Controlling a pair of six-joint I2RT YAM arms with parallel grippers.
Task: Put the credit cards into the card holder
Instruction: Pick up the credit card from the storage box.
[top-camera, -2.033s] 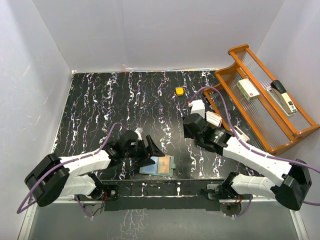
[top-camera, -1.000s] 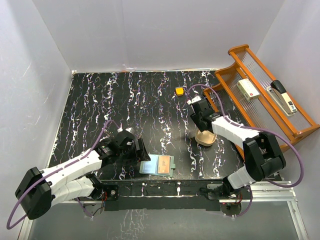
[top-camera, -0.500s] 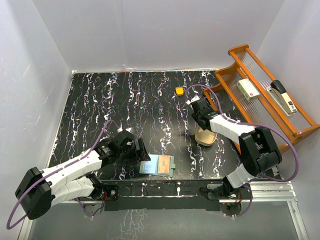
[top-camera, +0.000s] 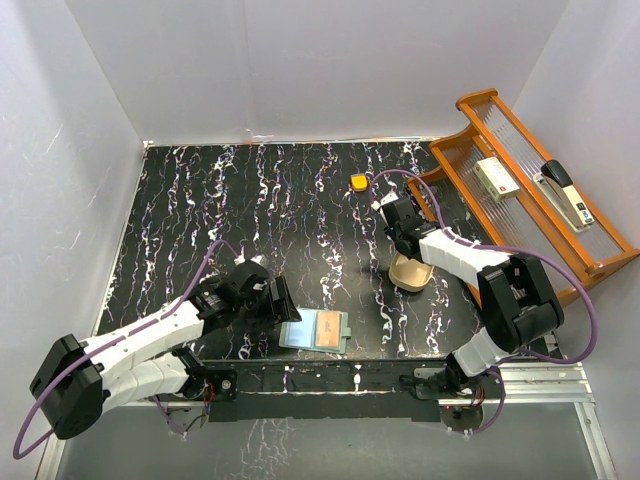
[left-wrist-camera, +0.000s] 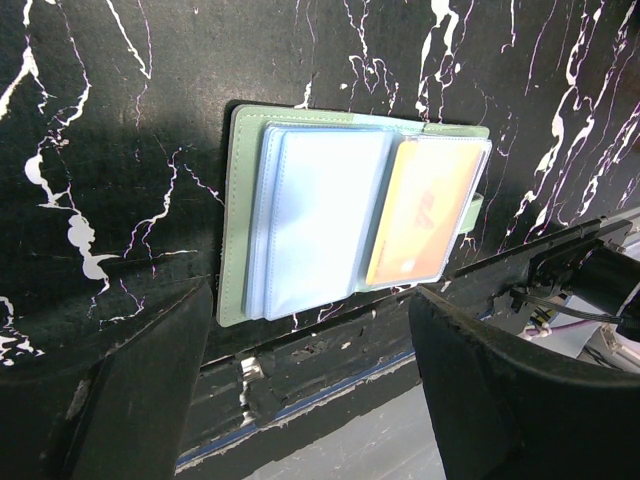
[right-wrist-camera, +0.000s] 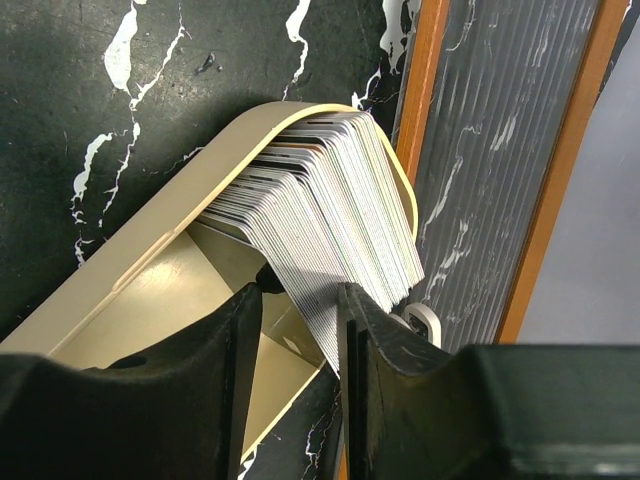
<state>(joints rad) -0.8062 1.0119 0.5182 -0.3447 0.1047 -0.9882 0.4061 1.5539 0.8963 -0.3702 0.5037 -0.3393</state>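
Our right gripper is closing on credit cards in the tan dish; our left gripper gapes over the card holder.

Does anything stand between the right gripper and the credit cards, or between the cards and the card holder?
Nothing visible does. The right gripper straddles the edge of the credit cards in the tan dish, and only bare table lies between them and the open card holder.

Robotics laboratory test cell. Indicators: plain white enclosure walls around a black marbled table; two arms bolted to a metal rail; exposed purple cables.
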